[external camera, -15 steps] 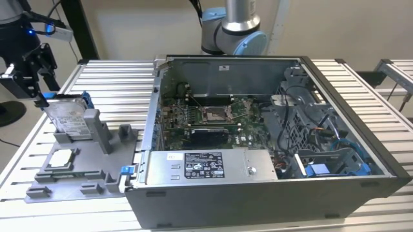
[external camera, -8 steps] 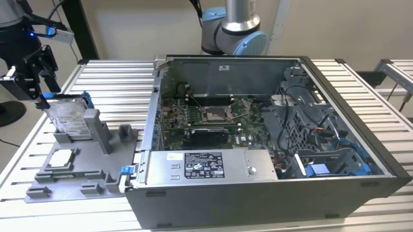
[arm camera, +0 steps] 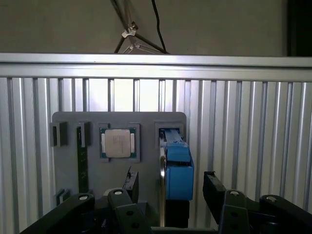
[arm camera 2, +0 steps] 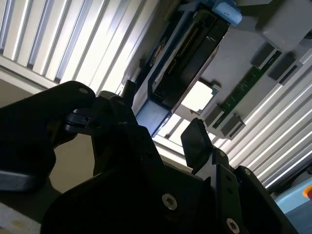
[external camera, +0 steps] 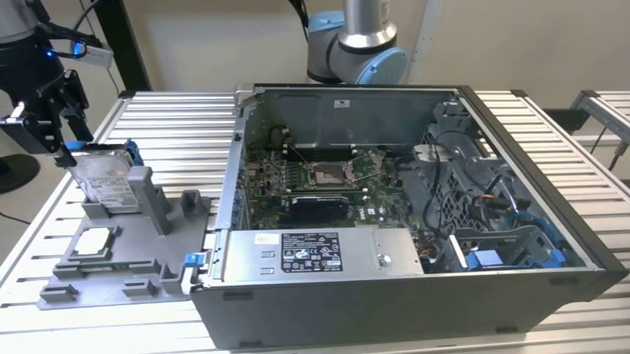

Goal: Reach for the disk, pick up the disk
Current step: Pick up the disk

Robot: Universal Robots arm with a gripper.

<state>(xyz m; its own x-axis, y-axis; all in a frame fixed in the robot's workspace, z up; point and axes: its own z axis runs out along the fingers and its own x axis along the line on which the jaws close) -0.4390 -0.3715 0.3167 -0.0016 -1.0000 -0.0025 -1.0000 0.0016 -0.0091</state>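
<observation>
Disk [external camera: 106, 181] stands on edge in a slot of the grey moulded holder [external camera: 118, 258] at the exterior view's left, beside the open computer case [external camera: 414, 221]. Upright, it offers both flat faces for pinching. Dull metal slab, white label, glossy blue plastic frame. Gripper [arm camera: 170, 180] spread wide, straddling its top edge; black fingers [arm camera: 213, 187] flank it, apparently not touching.

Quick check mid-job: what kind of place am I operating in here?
Likely a robotics lab bench for computer assembly or teardown: an opened desktop computer case sits on a slatted metal table, beside a grey fixture holding the disk.
</observation>
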